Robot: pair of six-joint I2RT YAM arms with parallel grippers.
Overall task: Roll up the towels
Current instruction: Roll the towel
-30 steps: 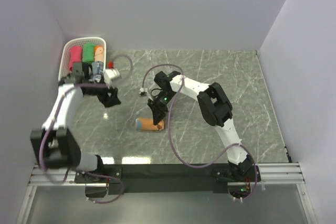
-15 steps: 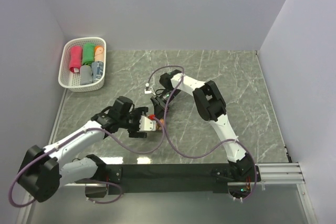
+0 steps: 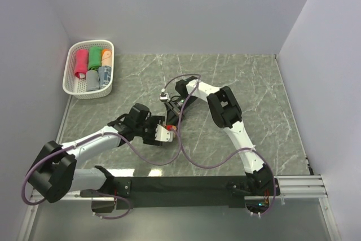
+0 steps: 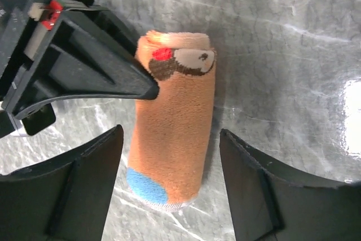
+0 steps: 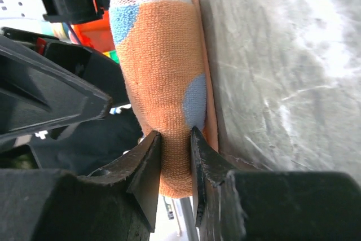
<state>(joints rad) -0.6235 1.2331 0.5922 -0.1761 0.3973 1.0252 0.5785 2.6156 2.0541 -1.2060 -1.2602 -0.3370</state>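
An orange towel (image 4: 175, 119) with light-blue marks lies rolled on the marble table. My left gripper (image 4: 170, 139) is open and straddles the roll, with a gap at each finger. My right gripper (image 5: 175, 135) is shut on the roll's (image 5: 161, 66) other end, pinching the cloth between its fingertips; one of its black fingers (image 4: 96, 74) shows against that end in the left wrist view. In the top view both grippers, left (image 3: 163, 132) and right (image 3: 171, 119), meet at the table's middle and hide most of the roll.
A white perforated basket (image 3: 90, 43) at the back left holds rolled towels: pink-red (image 3: 81, 63), green (image 3: 95, 57), orange (image 3: 106, 57), grey (image 3: 92, 80) and grey-blue (image 3: 104, 75). Purple cables loop over the table between the arms.
My left arm has swung from the basket down to the table's middle and now straddles the orange roll. The right gripper has kept its hold, shifting slightly.
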